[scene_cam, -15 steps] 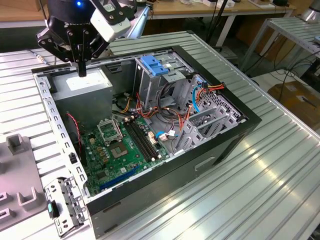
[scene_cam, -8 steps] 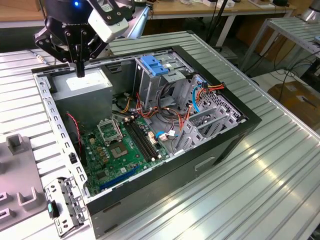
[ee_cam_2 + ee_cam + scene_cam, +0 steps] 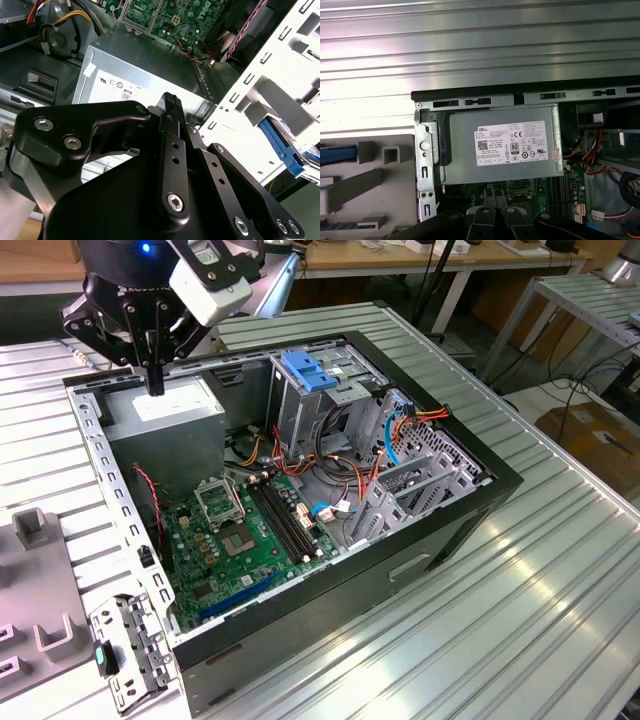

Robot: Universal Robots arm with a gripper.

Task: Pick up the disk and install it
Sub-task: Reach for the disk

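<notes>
Gripper [image 3: 155,385] over case [image 3: 450,540], ribbed metal table [image 3: 540,640]

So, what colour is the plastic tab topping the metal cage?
The tab is blue, clearest in the exterior view.

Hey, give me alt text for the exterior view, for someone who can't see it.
A robot arm's black pincer hangs over the grey power supply box in an open computer case lying on a ribbed metal table. Green motherboard, cables and a blue-tabbed drive cage lie exposed.
</notes>
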